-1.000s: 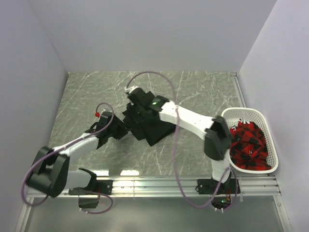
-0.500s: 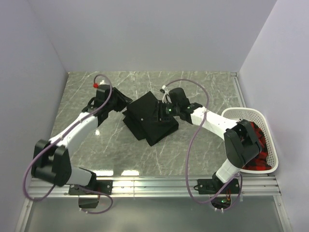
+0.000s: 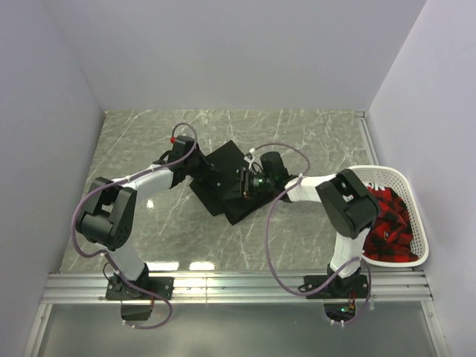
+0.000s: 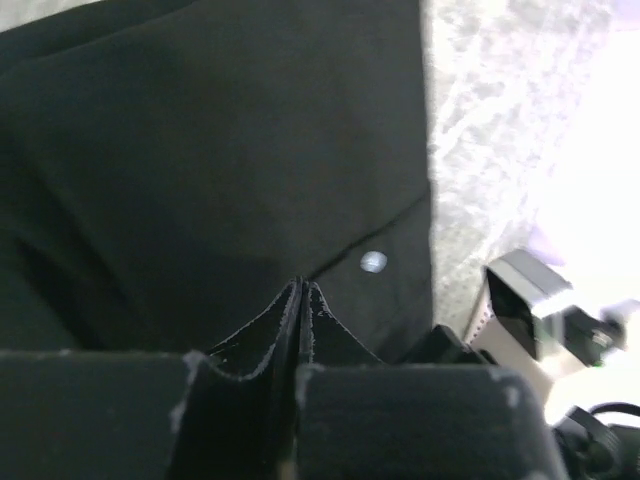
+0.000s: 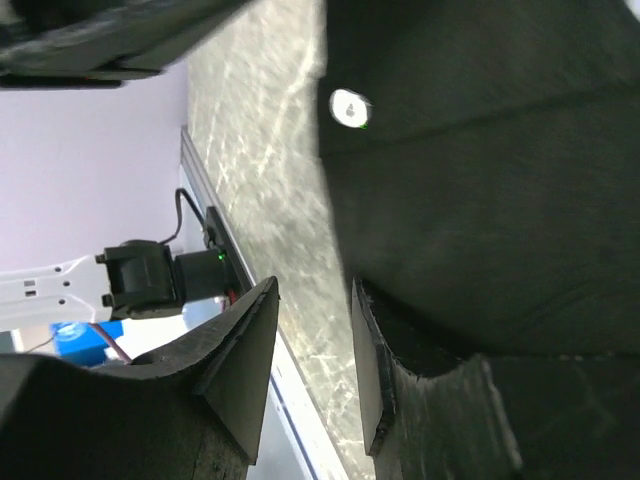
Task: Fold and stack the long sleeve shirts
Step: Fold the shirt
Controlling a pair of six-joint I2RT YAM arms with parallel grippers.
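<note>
The folded black long sleeve shirts (image 3: 222,177) lie as a pile in the middle of the marble table. My left gripper (image 3: 195,168) is at the pile's left edge. In the left wrist view it (image 4: 301,286) is shut, fingertips pressed together over black cloth (image 4: 200,170) near a pale button (image 4: 372,262); nothing shows between them. My right gripper (image 3: 245,182) is over the pile's right part. In the right wrist view it (image 5: 313,290) is open, straddling the shirt's edge (image 5: 480,200), with bare table in the gap and a pale button (image 5: 348,108) beyond.
A white basket (image 3: 372,172) holding red-and-black plaid cloth (image 3: 387,223) stands at the right edge of the table. White walls close the table at the back and sides. A metal rail (image 3: 238,279) runs along the near edge.
My left gripper has moved a little further back along the pile's left edge. My right gripper has drawn back across the pile and now sits low over its right part.
</note>
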